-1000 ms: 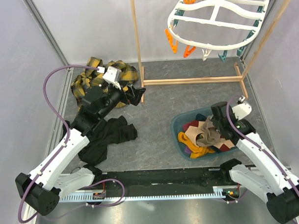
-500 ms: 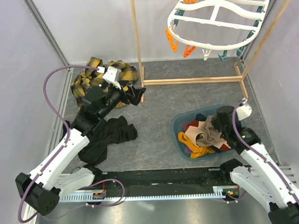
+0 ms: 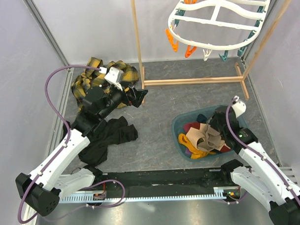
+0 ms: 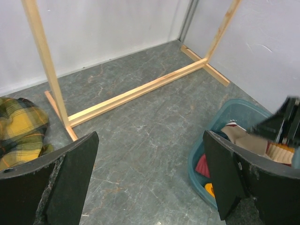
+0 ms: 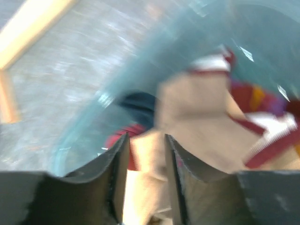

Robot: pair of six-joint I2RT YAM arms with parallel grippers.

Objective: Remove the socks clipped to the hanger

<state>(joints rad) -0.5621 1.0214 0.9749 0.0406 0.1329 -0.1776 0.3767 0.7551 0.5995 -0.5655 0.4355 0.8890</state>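
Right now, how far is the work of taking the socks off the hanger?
Done, it seems: no sock hangs on the visible part of the hanger, and the socks lie piled in the teal basket. In hand: the right gripper is over the basket, nearly closed around beige fabric; blur hides whether it grips. The left gripper is open and empty. Left: apparently only letting go and pulling back.

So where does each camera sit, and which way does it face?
Top external: above and behind the arms, looking down; both arms show, plus the hanger and the basket of socks.
Left wrist: on the left arm, facing the wooden frame; its open left end effector frames the view.
Right wrist: on the right arm, blurred, looking into the basket at a beige sock; the right end effector shows.
Shared: all three see the basket.
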